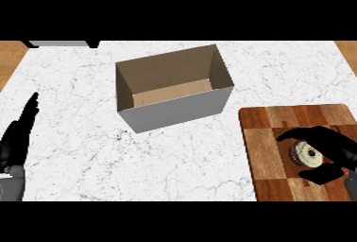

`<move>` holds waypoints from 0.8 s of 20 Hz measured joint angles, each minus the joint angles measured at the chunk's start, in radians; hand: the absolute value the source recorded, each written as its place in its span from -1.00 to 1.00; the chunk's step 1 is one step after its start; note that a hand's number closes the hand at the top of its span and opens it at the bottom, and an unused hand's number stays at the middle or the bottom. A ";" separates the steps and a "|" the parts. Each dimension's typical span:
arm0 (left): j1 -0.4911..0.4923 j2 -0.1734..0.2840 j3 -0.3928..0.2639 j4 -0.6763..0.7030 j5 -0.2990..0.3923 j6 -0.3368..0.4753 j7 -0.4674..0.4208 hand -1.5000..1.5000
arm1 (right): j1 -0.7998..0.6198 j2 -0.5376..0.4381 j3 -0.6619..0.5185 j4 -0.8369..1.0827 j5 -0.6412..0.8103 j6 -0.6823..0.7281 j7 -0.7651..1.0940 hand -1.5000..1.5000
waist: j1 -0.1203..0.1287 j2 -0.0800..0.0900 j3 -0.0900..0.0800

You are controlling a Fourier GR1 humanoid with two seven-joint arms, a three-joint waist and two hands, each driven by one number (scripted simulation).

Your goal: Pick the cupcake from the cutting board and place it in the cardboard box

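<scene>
Inspecting the bench, we find the cupcake on the cutting board at the bench's right edge, not yet lifted. Our right hand curls round it, fingers above and thumb below, which we judge a grasp taken from the side to spare the frosting. The cardboard box stands open-topped toward the far edge, a narrow gap from the board, ready to receive it. Our left hand rests at the left edge, fingers straight.
</scene>
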 measured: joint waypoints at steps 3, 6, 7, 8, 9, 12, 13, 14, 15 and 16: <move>0.017 0.005 0.005 -0.025 0.005 -0.014 0.007 0.00 | -0.008 0.021 -0.008 0.032 0.047 -0.103 -0.031 1.00 | 0.002 -0.002 -0.004; 0.010 0.000 0.005 -0.022 -0.001 -0.012 0.009 0.00 | -0.030 0.040 -0.021 0.058 0.082 -0.175 -0.046 1.00 | 0.001 -0.003 -0.005; 0.007 0.000 0.006 -0.020 -0.003 -0.011 0.008 0.00 | -0.035 0.040 -0.030 0.074 0.093 -0.206 -0.062 1.00 | 0.001 -0.003 -0.006; 0.017 -0.006 0.003 -0.031 -0.006 -0.010 0.011 0.00 | -0.046 0.037 -0.041 0.078 0.098 -0.217 -0.066 1.00 | 0.001 -0.003 -0.005; 0.015 -0.006 0.003 -0.030 -0.008 -0.009 0.014 0.00 | -0.041 0.059 -0.039 0.049 0.109 -0.223 -0.019 1.00 | -0.002 -0.004 -0.005; 0.028 -0.006 0.009 -0.033 -0.010 -0.004 0.018 0.00 | 0.016 0.140 -0.049 -0.039 0.146 -0.266 0.159 1.00 | -0.019 -0.012 -0.010; 0.032 -0.004 0.014 -0.033 -0.008 -0.003 0.019 0.00 | 0.039 0.170 -0.055 -0.065 0.162 -0.285 0.223 1.00 | -0.029 -0.015 -0.012; 0.041 -0.003 0.017 -0.036 -0.008 -0.001 0.018 0.00 | 0.065 0.199 -0.062 -0.091 0.179 -0.305 0.287 1.00 | -0.038 -0.020 -0.015; 0.041 -0.002 0.018 -0.037 -0.009 0.000 0.023 0.00 | 0.086 0.228 -0.063 -0.121 0.205 -0.325 0.352 1.00 | -0.046 -0.022 -0.016; 0.044 0.001 0.024 -0.035 -0.006 -0.001 0.020 0.00 | 0.105 0.255 -0.060 -0.159 0.232 -0.342 0.417 1.00 | -0.050 -0.024 -0.017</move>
